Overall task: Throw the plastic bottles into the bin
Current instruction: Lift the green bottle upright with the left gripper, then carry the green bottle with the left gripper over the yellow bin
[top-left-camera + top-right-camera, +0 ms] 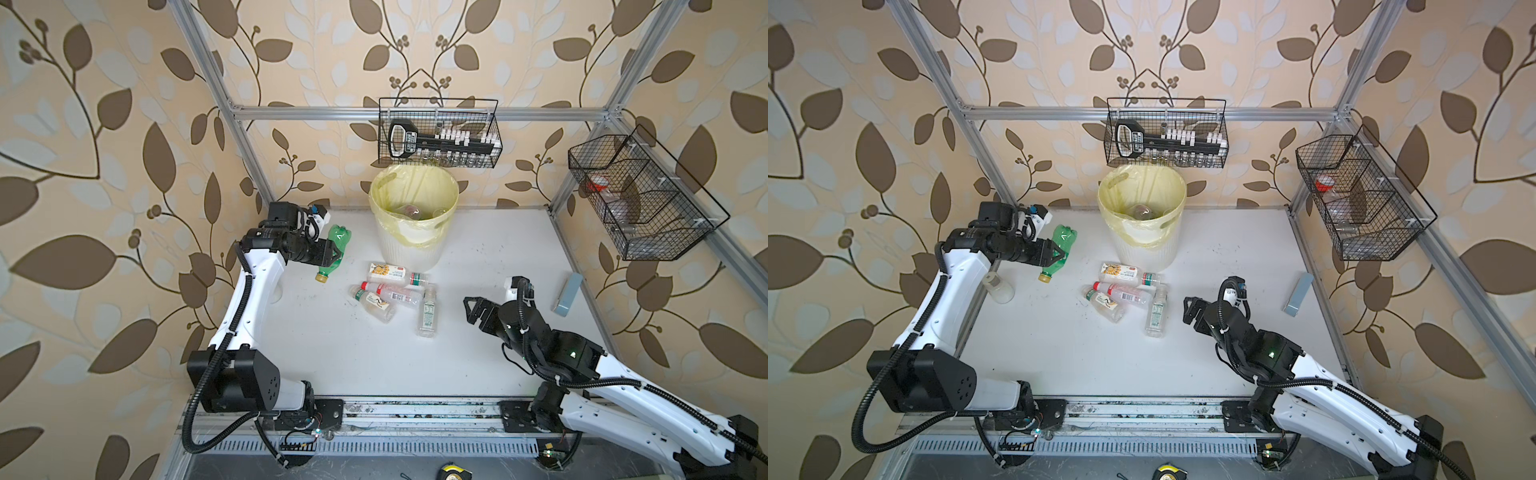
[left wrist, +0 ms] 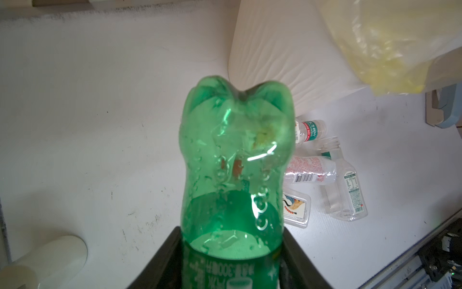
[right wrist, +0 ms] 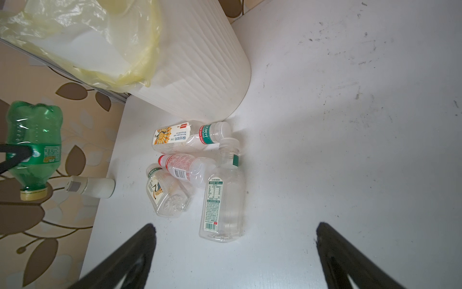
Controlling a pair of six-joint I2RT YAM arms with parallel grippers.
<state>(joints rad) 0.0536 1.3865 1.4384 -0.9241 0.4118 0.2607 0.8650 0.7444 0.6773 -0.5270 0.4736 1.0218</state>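
Note:
My left gripper [image 1: 332,254] [image 2: 232,252] is shut on a green plastic bottle [image 1: 340,237] [image 2: 235,140] round its labelled middle. The bottle hangs tilted above the table, left of the bin, yellow cap [image 1: 321,277] lowest. The bin [image 1: 415,249] [image 1: 1144,251] is white and ribbed, with a pale yellow bag, and stands at the back middle with bottles lying inside it. Several clear plastic bottles [image 1: 392,293] [image 3: 220,195] lie bunched on the table in front of the bin. My right gripper [image 1: 471,309] [image 3: 236,225] stands open just right of that bunch, nothing between its fingers.
A squat whitish jar [image 1: 1000,286] [image 3: 92,186] lies at the table's left edge under my left arm. A grey-blue block [image 1: 567,293] lies near the right edge. Black wire baskets hang on the back rail [image 1: 438,133] and the right rail [image 1: 640,199].

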